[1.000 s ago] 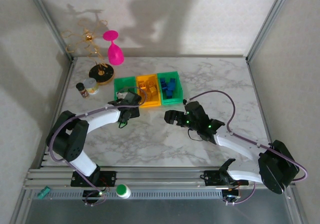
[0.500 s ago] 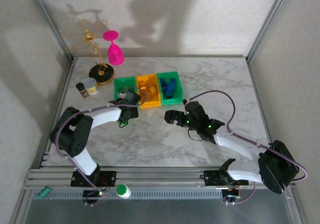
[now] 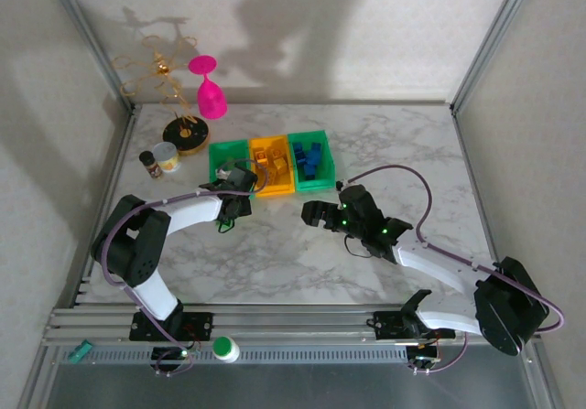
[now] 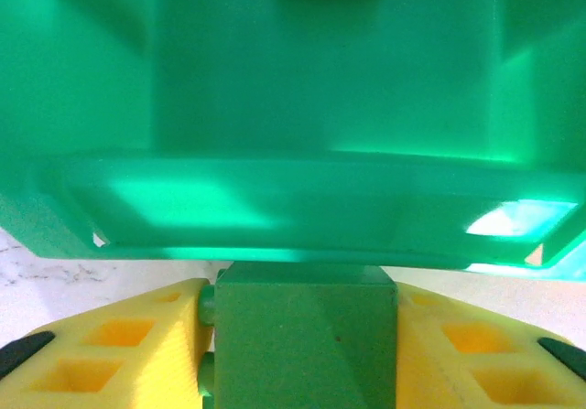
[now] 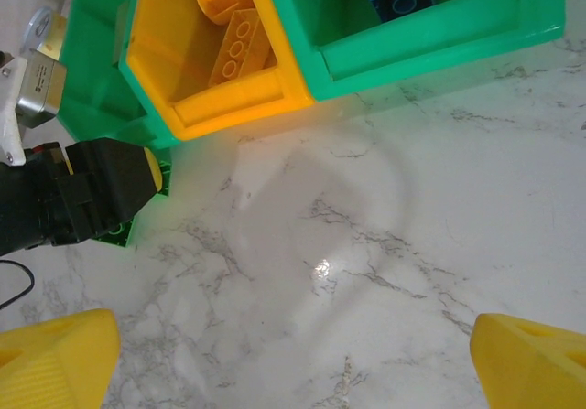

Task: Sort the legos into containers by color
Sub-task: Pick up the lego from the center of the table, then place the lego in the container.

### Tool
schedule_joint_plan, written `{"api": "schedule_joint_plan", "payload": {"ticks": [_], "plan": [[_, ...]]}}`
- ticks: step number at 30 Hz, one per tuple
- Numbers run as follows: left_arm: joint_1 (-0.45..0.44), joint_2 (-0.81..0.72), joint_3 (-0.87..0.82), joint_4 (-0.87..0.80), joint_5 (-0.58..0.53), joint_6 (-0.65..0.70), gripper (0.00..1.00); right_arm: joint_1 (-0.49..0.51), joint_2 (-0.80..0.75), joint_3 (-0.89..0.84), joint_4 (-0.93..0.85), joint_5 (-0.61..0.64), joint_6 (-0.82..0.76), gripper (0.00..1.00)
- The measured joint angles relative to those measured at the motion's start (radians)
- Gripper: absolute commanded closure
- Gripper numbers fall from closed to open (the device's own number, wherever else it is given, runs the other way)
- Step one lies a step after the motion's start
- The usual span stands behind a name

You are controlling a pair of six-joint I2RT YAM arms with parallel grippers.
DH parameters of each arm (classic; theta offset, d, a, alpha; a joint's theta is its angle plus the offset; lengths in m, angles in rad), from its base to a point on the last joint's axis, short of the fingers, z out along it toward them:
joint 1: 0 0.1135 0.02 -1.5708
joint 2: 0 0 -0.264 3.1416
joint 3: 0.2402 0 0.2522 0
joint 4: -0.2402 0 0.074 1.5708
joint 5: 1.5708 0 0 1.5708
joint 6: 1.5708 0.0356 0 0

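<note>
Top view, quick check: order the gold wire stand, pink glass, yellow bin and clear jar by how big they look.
1. gold wire stand, largest
2. pink glass and yellow bin: they look about alike, so I won't rank one over the other
3. clear jar, smallest

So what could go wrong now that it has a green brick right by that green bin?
The left gripper grips the green brick just in front of the near wall of the green bin, so lifting might catch the rim and shove the bin. The yellow bin stands right beside it and could shift too. The brick might also slip out.
</note>
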Motion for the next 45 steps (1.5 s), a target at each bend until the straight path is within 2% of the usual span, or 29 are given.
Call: {"api": "schedule_joint_plan", "payload": {"ticks": [7,13,20,26,33,40,45], "plan": [[-0.03,-0.016,0.0,-0.025,-0.005,-0.002,0.55,0.0,-0.017,0.0,0.0,0.003,0.0,0.01],[-0.059,-0.112,0.014,-0.101,-0.032,-0.009,0.55,0.006,-0.017,0.004,0.002,0.002,-0.002,0.02],[-0.037,-0.142,0.196,-0.18,-0.084,-0.005,0.54,0.014,0.0,0.031,0.011,-0.001,-0.007,0.01],[0.038,-0.03,0.379,-0.174,-0.097,0.0,0.54,0.018,0.004,0.034,0.016,-0.001,-0.007,0.01],[0.105,0.156,0.465,-0.165,-0.092,0.003,0.54,0.019,0.004,0.045,0.013,0.003,-0.008,0.01],[0.12,0.235,0.527,-0.162,-0.091,0.007,0.51,0.019,0.004,0.052,0.01,0.004,-0.008,0.01],[0.12,0.246,0.545,-0.159,-0.092,0.018,0.43,0.019,0.004,0.052,0.01,0.004,-0.008,0.01]]}}
